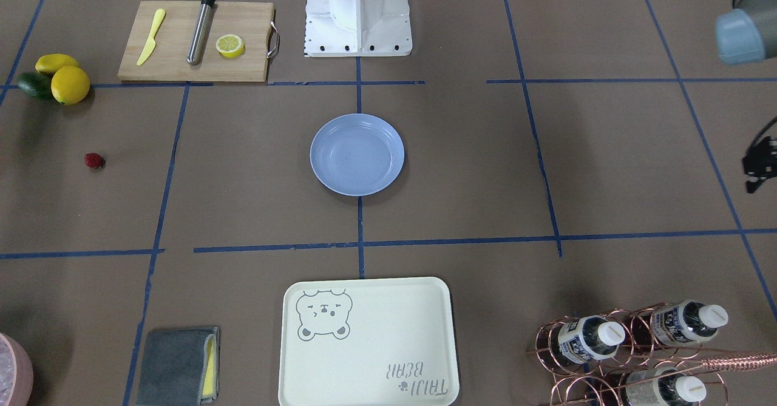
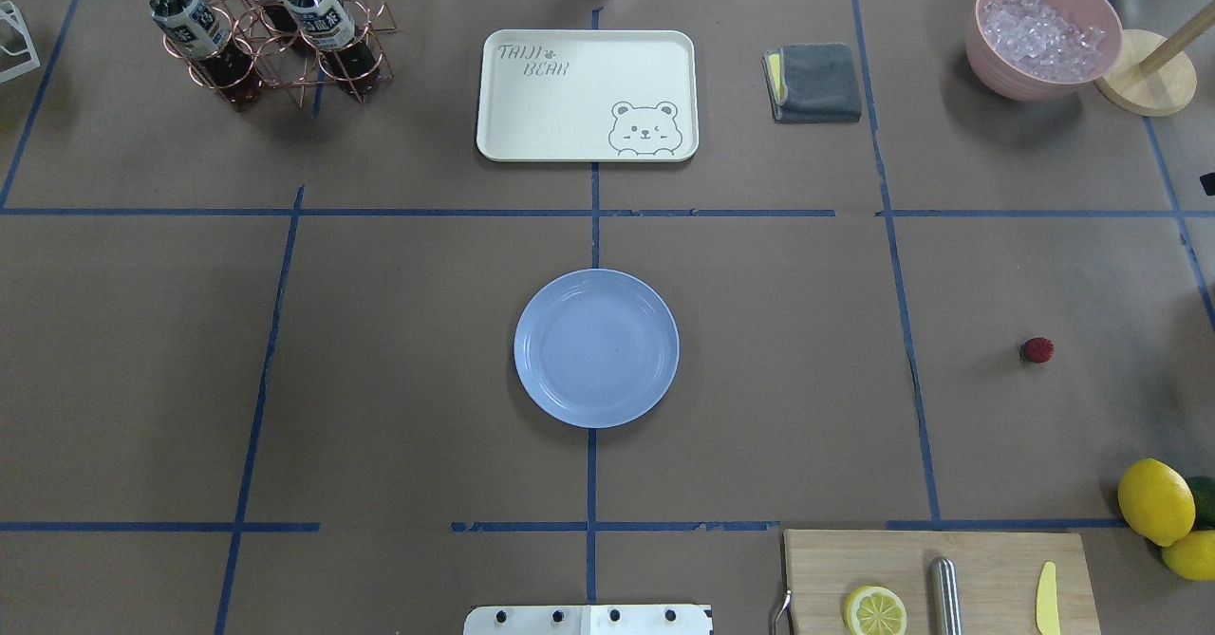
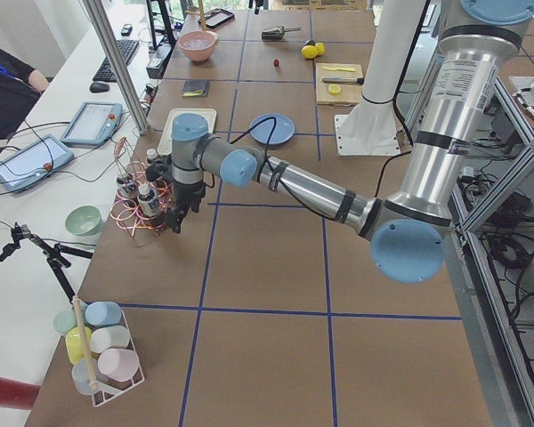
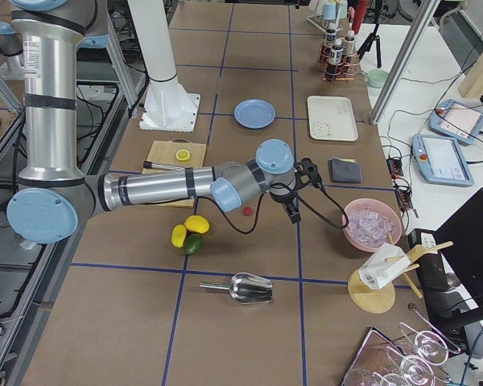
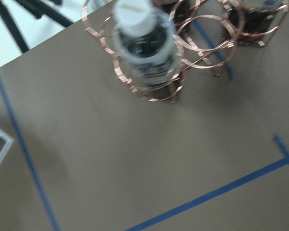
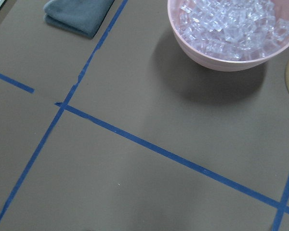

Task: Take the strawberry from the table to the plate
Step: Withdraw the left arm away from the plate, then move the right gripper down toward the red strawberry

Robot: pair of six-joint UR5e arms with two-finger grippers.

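One strawberry [image 2: 1037, 350] lies on the bare worktop [image 2: 399, 350], well apart from the single blue-grey plate [image 2: 596, 347] and at its 3 o'clock in the overhead view. The plate sits at mid-worktop with nothing in it.

Reading the clock from the plate in that same view:
- One cream bear-print tray [image 2: 587, 94] is at 12.
- One folded grey cloth [image 2: 814, 82] is at 1.
- One pink bowl [image 2: 987, 51] of ice is at 2.
- Two whole lemons [image 2: 1155, 501] are at 4, with one green avocado [image 2: 1204, 499] touching them.
- One wooden cutting board [image 2: 997, 559] is at 4. It carries one lemon half [image 2: 875, 610], one metal cylinder [image 2: 943, 597] and one yellow knife [image 2: 1046, 599].
- One copper wire rack [image 2: 285, 56] is between 10 and 11 and holds three bottles [image 2: 323, 13].

The right tool [image 4: 294, 213] hangs over the worktop just beside the strawberry, between it and the bowl. The left tool [image 3: 173, 221] hangs close to the bottle rack. For both tools, the jaws are wide open.
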